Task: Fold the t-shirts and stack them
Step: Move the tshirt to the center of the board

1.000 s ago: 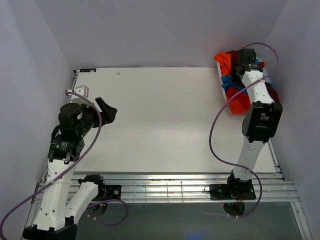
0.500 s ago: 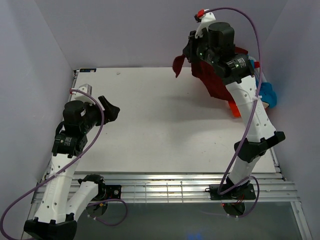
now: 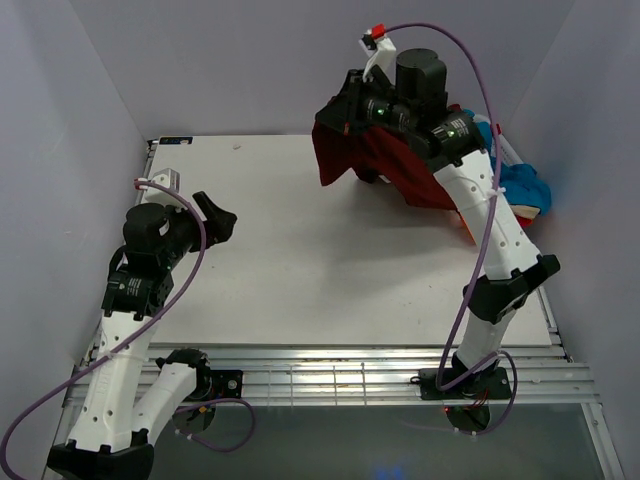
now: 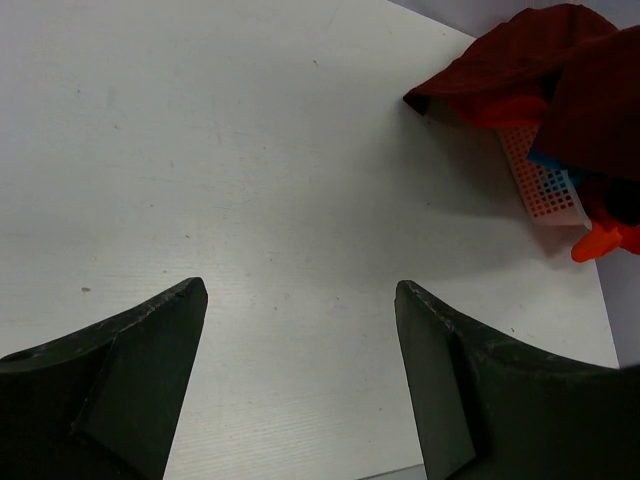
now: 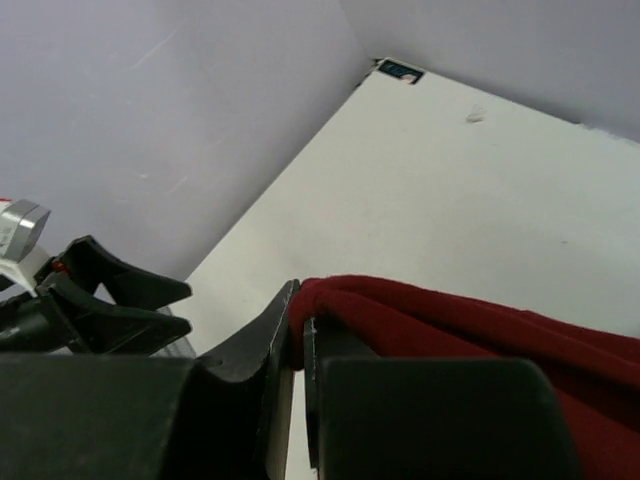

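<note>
My right gripper (image 3: 345, 108) is shut on the dark maroon t-shirt (image 3: 375, 160) and holds it up over the far right part of the table; the cloth hangs and trails back to the right. In the right wrist view the maroon cloth (image 5: 480, 330) is pinched between the jaws of the gripper (image 5: 300, 330). The turquoise-blue t-shirt (image 3: 525, 188) and an orange-red t-shirt (image 4: 600, 240) lie in a white basket (image 4: 545, 185) at the far right edge. My left gripper (image 3: 222, 218) is open and empty above the table's left side; it also shows in the left wrist view (image 4: 300, 300).
The white table (image 3: 300, 260) has purple walls on the left, back and right. A metal rail strip (image 3: 330, 375) runs along the near edge by the arm bases.
My right arm has lifted the maroon t-shirt out of the basket and carried it left over the table. The left arm has barely moved.
</note>
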